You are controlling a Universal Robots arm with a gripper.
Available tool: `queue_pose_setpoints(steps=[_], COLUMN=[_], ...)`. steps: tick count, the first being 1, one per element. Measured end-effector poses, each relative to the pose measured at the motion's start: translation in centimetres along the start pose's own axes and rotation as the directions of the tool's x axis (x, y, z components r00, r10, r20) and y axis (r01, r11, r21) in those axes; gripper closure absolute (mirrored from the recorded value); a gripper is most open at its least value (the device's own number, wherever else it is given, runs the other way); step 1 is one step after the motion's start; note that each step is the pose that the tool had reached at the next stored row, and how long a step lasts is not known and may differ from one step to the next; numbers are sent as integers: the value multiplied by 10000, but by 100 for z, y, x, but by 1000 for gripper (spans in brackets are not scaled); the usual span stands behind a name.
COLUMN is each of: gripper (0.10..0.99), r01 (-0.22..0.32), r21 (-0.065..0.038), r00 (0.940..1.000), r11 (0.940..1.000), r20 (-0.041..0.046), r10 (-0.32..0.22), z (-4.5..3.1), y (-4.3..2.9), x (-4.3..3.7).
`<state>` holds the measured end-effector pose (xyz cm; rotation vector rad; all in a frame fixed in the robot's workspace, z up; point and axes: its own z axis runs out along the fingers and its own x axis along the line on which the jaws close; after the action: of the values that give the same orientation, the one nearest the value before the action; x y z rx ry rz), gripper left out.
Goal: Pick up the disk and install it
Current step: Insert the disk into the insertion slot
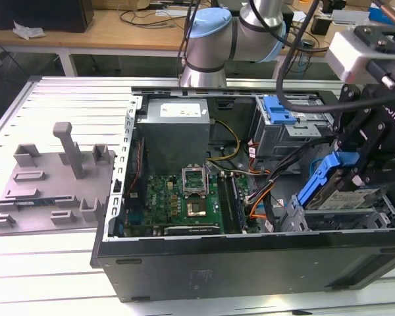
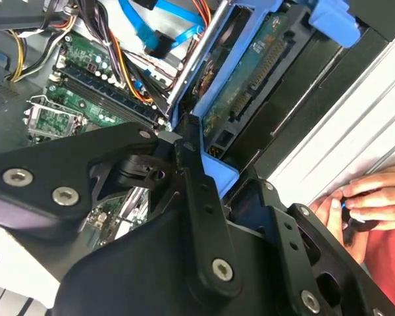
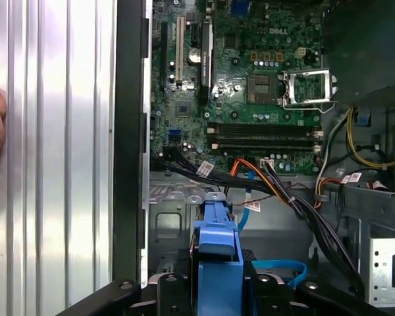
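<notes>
Gripper (image 1: pixel 355 178) sits over the corner of the open computer case (image 1: pixel 250 263) on the exterior view's right, jaws closed onto the blue frame of the disk (image 1: pixel 345 197). The disk is held clear of the case floor, above the sheet-metal drive bay (image 1: pixel 336 217) there. Around it: a bundle of orange, black and blue cables (image 1: pixel 266 191) crosses between the motherboard (image 1: pixel 178 194) and the bay, close to the disk's lower end. A second drive cage (image 1: pixel 296 128) with a blue latch (image 1: pixel 276 108) stands further back, the power supply (image 1: pixel 178 125) beside it. A grey fixture plate (image 1: pixel 46 178) lies well apart on the slatted table (image 1: pixel 66 99). A person's hand (image 2: pixel 359 204) rests on the table outside the case wall. The disk is tilted, not flat. Its long axis slopes down from the gripper towards the bay. Label side faces sideways, towards the camera, in the exterior view; the green circuit-board side shows in the second wrist view.
</notes>
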<state>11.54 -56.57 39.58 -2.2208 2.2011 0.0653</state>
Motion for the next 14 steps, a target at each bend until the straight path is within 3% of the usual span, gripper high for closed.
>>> queue_pose_setpoints(steps=[2, 3, 9, 10, 11, 13, 14], gripper=[659, 584, 573, 514, 514, 388, 388], r01=[-1, -1, -2, -2, -1, 2, 1], r21=[4, 6, 34, 47, 47, 48, 48], r00=[10000, 10000, 10000, 10000, 10000, 10000, 10000], r11=[10000, 10000, 10000, 10000, 10000, 10000, 10000], r20=[-4, -1, 3, 6, 7, -2, -5], r10=[1, 1, 2, 2, 1, -2, -1], z=[1, 1, 1, 2, 2, 2, 2], y=[2, 2, 5, 12, 15, 15, 15], x=[0, -1, 0, 0, -1, -1, -1])
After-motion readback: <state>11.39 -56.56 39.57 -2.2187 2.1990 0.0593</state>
